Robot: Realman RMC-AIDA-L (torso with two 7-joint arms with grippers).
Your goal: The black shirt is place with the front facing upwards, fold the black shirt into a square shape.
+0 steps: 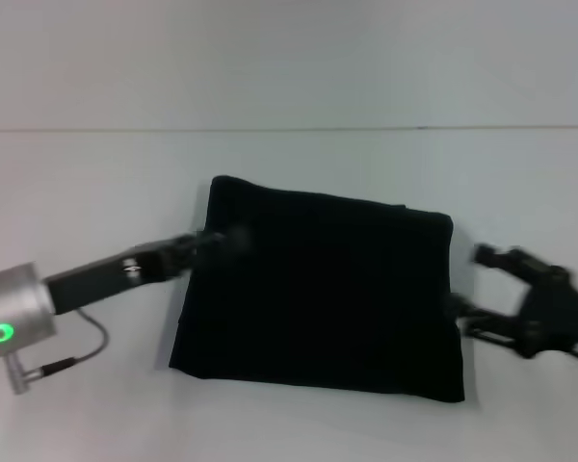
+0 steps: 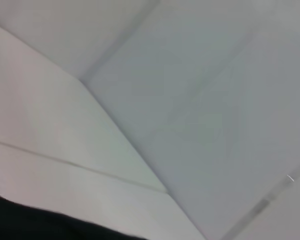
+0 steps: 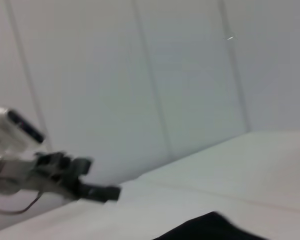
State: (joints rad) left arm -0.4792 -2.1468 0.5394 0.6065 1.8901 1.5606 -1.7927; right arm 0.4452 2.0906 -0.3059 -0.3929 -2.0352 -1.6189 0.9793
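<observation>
Bare table (image 1: 289,164) rings the black shirt (image 1: 318,303); both flanks occupied.

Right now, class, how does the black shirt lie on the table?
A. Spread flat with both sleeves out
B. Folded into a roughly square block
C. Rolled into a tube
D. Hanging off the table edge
B: in the head view the black shirt is a compact four-sided block on the white table, with no sleeves showing, between the left claw and the right claw.
</observation>
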